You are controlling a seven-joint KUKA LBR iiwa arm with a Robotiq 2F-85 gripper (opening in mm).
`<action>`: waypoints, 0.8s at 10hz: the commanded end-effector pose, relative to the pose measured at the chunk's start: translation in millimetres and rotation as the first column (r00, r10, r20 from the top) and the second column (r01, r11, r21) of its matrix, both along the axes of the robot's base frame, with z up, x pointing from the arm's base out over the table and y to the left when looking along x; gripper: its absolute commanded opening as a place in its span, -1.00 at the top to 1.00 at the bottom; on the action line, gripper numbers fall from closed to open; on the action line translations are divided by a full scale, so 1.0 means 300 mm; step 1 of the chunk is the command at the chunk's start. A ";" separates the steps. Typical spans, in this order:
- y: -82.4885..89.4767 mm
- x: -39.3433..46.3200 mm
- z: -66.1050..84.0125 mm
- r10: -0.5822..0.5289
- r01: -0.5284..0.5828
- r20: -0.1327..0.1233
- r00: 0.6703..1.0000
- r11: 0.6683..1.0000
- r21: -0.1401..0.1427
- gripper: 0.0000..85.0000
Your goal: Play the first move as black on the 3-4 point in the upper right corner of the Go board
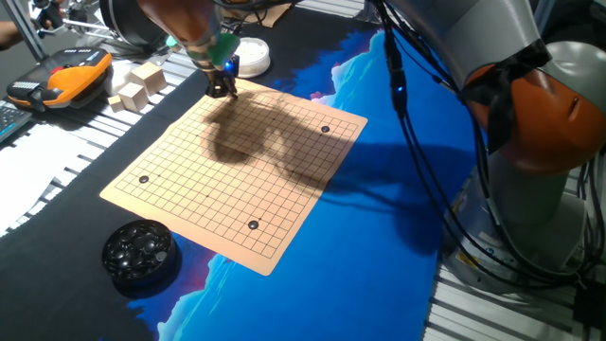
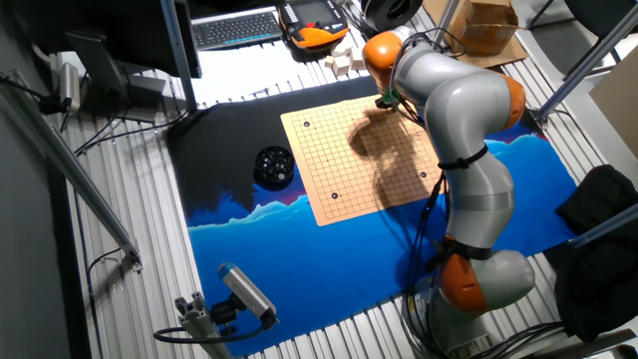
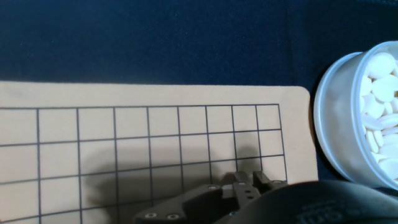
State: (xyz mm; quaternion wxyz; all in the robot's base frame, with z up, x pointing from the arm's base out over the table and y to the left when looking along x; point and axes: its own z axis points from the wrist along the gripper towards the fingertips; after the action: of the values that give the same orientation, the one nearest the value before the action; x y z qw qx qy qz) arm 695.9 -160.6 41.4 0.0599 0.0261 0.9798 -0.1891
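The tan Go board (image 1: 237,180) lies on the dark mat, and it also shows in the other fixed view (image 2: 364,160). Three black stones sit on it: one (image 1: 326,129) at the right, one (image 1: 144,179) at the left, one (image 1: 253,224) near the front. My gripper (image 1: 223,90) hangs low over the board's far corner. In the hand view its fingers (image 3: 241,180) stand close together over the grid (image 3: 186,149), a few cells in from the corner. No stone shows between them; the tips are hidden.
A black bowl of black stones (image 1: 140,251) stands off the board's near left corner. A white bowl of white stones (image 3: 367,118) stands just past the far corner, close to the gripper. Wooden blocks (image 1: 137,87) and an orange pendant (image 1: 62,80) lie at the back left.
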 end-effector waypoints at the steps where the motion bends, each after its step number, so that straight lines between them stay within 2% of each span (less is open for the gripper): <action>1: 0.000 0.000 -0.002 0.000 0.000 0.000 1.000 1.000 -0.003 0.60; 7: 0.004 0.001 -0.014 -0.007 0.007 0.010 1.000 1.000 -0.008 0.60; 8: 0.006 0.001 -0.013 -0.008 0.008 0.010 1.000 1.000 -0.001 0.60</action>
State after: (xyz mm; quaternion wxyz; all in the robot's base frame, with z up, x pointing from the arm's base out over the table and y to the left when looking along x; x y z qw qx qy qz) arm 696.1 -159.0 37.6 0.0640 0.0314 0.9794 -0.1888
